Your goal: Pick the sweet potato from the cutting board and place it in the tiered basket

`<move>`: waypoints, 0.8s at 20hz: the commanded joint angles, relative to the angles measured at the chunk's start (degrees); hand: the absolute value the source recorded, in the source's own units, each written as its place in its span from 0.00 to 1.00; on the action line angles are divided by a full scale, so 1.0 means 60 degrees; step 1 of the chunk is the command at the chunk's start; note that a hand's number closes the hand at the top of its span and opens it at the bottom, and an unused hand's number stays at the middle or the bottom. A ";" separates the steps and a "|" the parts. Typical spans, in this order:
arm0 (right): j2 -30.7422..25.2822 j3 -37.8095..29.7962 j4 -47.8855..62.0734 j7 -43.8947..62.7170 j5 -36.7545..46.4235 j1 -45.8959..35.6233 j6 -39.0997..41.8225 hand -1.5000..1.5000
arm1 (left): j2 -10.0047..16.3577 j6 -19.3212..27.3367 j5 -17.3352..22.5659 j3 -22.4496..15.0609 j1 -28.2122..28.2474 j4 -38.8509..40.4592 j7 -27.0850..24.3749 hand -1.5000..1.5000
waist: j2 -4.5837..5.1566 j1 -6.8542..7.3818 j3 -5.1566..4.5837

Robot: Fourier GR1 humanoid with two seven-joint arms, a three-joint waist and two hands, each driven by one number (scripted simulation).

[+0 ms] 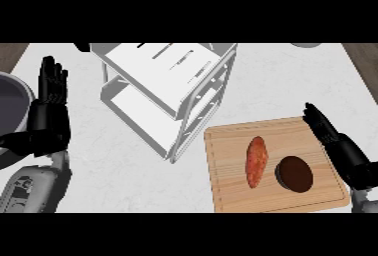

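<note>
An orange sweet potato (256,161) lies lengthwise in the middle of the wooden cutting board (229,195) at the lower right. The white tiered basket (173,90) stands behind and left of the board, tilted in the view, its shelves bare. My right hand (341,147) hovers over the board's right edge, fingers straight and pointing up-left, apart from the sweet potato. My left hand (48,112) rests open at the left edge, fingers up.
A dark brown round object (295,173) sits on the board right of the sweet potato, close to my right hand. A grey pot (11,107) shows at the far left edge, beside my left hand. The counter is white.
</note>
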 commanded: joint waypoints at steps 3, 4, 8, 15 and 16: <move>0.0045 -0.1457 -0.1058 0.0761 0.0380 -0.0081 -0.2470 1.00 | -0.0135 -0.0353 0.0070 -0.0360 0.1393 0.0926 0.0564 0.50 | -0.0185 -0.0133 0.0211; 0.0324 -0.1746 -0.1114 0.0553 0.0548 -0.0080 -0.3188 1.00 | -0.0249 -0.0419 0.0032 -0.0553 0.1947 0.1318 0.0589 0.50 | -0.0178 -0.0224 0.0200; 0.0241 -0.3992 0.0045 0.1791 0.0845 0.0765 -0.5971 0.00 | -0.0332 -0.0406 0.0224 -0.0564 0.2579 0.1751 0.1208 0.50 | -0.0121 -0.1244 0.0154; 0.3634 -0.3288 -0.3782 0.1038 0.1281 0.2690 -0.8922 0.00 | -0.0601 -0.0867 0.0135 -0.1251 0.3384 0.1617 0.0987 0.50 | -0.0229 -0.0321 0.0211; 0.3939 -0.2763 -0.4268 0.1198 0.1803 0.2904 -0.9343 0.00 | -0.0409 -0.0898 0.0030 -0.1348 0.2962 0.1408 0.1721 0.50 | -0.0193 -0.0221 0.0220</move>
